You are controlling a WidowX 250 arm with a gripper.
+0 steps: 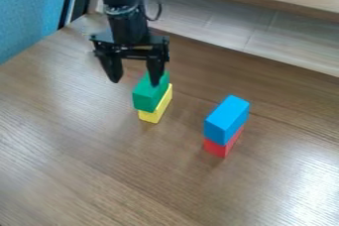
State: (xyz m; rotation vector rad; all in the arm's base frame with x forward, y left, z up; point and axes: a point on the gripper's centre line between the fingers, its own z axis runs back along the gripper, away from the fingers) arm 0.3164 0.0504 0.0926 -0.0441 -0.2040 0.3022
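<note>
Four blocks in two stacks of two.
Left of upper centre, the open tool [136, 81] hangs by the green block [147, 95], which tops a yellow block [156, 112]; right of centre, a blue block [226, 117] tops a red one [220, 147]. A gap parts the stacks; the worktop's [86, 141] far edge slants behind.

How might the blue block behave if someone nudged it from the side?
The blue block would probably slide or topple off the red block, since it simply seems to rest there. Its flat faces and straight edges suggest it is unlikely to roll. It looks solid, so it should probably keep its shape rather than bend.
</note>
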